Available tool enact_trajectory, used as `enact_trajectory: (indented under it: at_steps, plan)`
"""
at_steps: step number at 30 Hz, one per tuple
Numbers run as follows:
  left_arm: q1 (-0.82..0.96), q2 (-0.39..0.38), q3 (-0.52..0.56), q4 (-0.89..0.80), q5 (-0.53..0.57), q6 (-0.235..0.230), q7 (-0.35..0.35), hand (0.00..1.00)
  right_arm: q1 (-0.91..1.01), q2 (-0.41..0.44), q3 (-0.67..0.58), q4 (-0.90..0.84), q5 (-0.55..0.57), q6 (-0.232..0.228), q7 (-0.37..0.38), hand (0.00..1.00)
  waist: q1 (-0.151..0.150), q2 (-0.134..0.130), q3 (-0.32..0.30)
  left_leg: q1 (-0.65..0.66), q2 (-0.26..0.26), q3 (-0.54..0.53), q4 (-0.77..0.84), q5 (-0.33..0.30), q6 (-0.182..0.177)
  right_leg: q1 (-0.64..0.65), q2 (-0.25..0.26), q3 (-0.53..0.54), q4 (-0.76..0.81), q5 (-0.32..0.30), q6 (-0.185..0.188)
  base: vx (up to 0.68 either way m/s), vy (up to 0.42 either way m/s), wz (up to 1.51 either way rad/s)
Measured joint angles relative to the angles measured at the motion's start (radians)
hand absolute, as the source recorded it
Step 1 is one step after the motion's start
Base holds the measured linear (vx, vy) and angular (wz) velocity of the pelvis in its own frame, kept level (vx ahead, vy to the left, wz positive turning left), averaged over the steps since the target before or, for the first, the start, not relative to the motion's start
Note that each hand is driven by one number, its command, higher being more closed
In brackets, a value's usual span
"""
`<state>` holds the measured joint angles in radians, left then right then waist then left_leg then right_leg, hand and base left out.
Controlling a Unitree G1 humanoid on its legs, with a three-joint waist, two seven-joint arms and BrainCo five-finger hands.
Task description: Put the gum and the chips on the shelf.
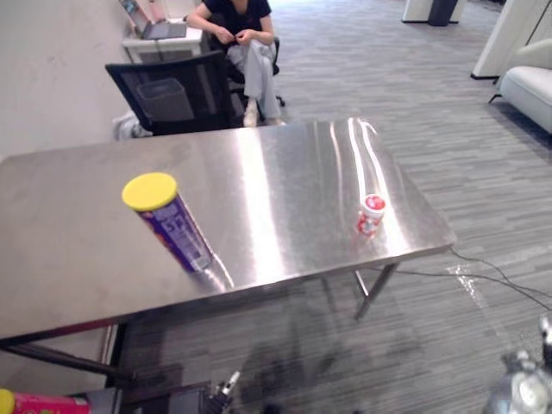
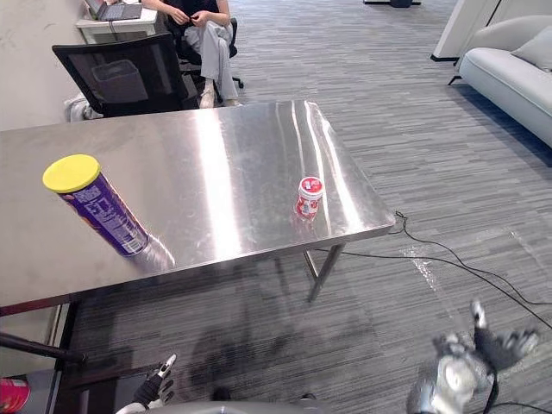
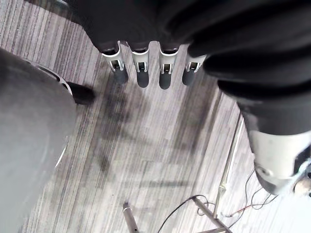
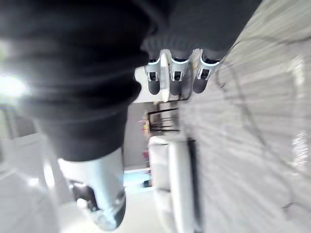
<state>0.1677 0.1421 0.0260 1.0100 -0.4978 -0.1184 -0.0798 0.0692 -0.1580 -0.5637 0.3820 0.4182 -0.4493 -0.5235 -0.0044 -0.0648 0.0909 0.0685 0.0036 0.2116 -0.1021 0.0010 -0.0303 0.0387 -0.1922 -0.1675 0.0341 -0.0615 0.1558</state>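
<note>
— What is the table (image 1: 285, 164) like?
— Brushed steel, flat and glossy, with pale streaks of glare, standing on grey striped carpet (image 2: 414, 129).

— And the chips (image 1: 168, 222)?
— One tall round can, purple, with a flat yellow lid. It stands on its base towards the table's left front, long axis upright and lid up.

— The gum (image 2: 308, 197)?
— One small squat bottle, white and red, also upright and cap up. It sits near the table's right front corner, well apart from the chips.

— Are the hands on anything?
— No. The left hand (image 3: 165, 77) hangs low over the carpet with its fingers straight and nothing in it. The right hand (image 2: 473, 358) is low at the right, fingers loosely spread, also empty.

— Anything behind?
— One black mesh chair (image 1: 172, 95) at the table's far edge, one person (image 2: 203, 34) seated beyond it, and one pale sofa (image 2: 517, 73) to the right.
</note>
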Motion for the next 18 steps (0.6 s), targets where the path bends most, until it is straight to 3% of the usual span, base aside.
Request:
enact_trajectory:
  at_steps: [4,9,14,18]
  plan:
    - [0.015,-0.003,-0.001,-0.036,0.001,0.017,0.015,0.00,-0.014,0.001,0.055,-0.193,-0.060,0.006,0.018,0.00,-0.001,-0.001,0.000,-0.014,0.001,-0.002,0.000,-0.001,-0.001,-0.003,0.003,-0.002,-0.016,0.006,0.000,0.02,-0.003,0.03]
    - [0.015,-0.003,-0.001,-0.038,0.011,0.019,0.033,0.00,-0.020,0.001,0.228,-0.436,-0.068,0.056,0.201,0.00,-0.003,-0.001,0.000,-0.020,0.001,-0.004,0.003,-0.001,-0.001,-0.001,0.006,-0.004,-0.032,0.013,0.001,0.02,-0.005,-0.01]
    - [0.015,-0.003,0.000,-0.043,0.042,0.004,0.033,0.00,-0.021,-0.001,0.291,-0.448,-0.064,0.094,0.392,0.00,-0.003,0.000,0.000,-0.031,0.001,-0.010,0.006,-0.001,-0.001,-0.004,0.006,-0.016,-0.033,0.013,0.001,0.02,-0.009,0.06]
    - [0.017,-0.003,0.000,-0.042,0.042,-0.004,0.033,0.00,-0.007,-0.009,0.345,-0.443,-0.033,0.128,0.499,0.00,-0.009,-0.001,0.000,-0.031,0.001,-0.019,0.006,-0.001,-0.001,-0.001,0.005,-0.021,-0.033,0.013,0.001,0.00,-0.006,0.03]
